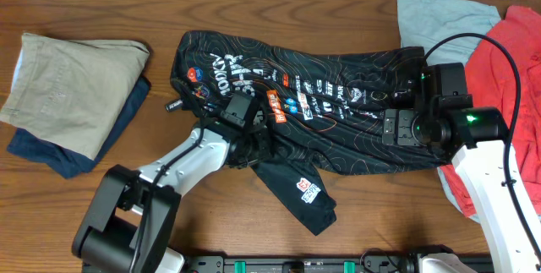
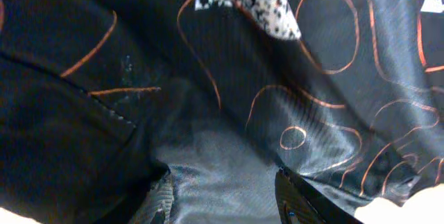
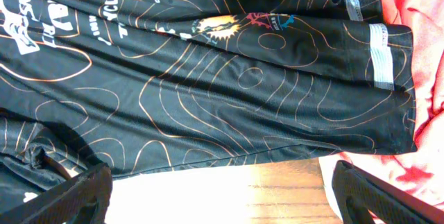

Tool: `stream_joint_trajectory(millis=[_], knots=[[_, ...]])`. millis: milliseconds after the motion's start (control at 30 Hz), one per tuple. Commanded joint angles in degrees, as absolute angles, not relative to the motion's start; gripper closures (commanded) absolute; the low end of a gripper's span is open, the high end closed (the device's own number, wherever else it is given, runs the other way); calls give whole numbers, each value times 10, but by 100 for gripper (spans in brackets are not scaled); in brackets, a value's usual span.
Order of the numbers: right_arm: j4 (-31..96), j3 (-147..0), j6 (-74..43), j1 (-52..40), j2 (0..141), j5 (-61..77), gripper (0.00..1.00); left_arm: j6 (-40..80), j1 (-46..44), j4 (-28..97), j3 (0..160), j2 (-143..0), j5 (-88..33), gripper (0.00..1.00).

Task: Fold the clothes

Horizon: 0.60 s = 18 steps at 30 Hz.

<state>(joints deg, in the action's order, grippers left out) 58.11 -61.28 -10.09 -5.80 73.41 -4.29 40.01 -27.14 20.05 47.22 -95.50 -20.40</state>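
Jersey: the black sports jersey point(image 1: 338, 129) lies lengthwise across the middle of the desk point(image 1: 84, 2), collar end to the left and hem to the right. One sleeve point(image 1: 304, 193) flops toward the front edge.
Left pincer: the left pincer point(image 2: 223, 200) is low on the jersey's near side by that sleeve. Its fingers stand apart with dark cloth under the gap, and no pinch shows.
Right pincer: the right pincer point(image 3: 222, 195) is spread wide and empty, above the jersey near the hem edge. It is probably lined up to take that edge.
Side piles: a folded beige garment point(image 1: 72, 87) rests on a navy garment point(image 1: 51, 155) at far left, likely finished work. A red garment point(image 1: 507, 62) and a pale blue tee point(image 1: 439, 15) are heaped at far right, likely waiting.
Large lettering: white characters near the collar sit sideways in the overhead view and appear to include "100KM".
Sponsor marks: white and orange logos crowd the chest. In the right wrist view only fragments such as "CYCL" can be made out.
Hem detail: grey strips point(image 3: 381, 57) cross the hem band.
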Motion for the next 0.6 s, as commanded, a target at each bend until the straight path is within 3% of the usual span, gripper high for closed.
stream_joint_trajectory(millis=[0, 133, 300, 567], knots=[[584, -614, -107, -54, 731, -41, 1, 410, -274, 210, 459, -991, -173, 50], [583, -614, -107, -54, 731, -41, 1, 410, -272, 250, 459, -991, -168, 72], [583, -614, -107, -54, 731, -41, 1, 410, -266, 305, 459, -991, -153, 93], [583, -614, -107, -54, 731, -41, 1, 394, -245, 375, 460, -958, -153, 94]])
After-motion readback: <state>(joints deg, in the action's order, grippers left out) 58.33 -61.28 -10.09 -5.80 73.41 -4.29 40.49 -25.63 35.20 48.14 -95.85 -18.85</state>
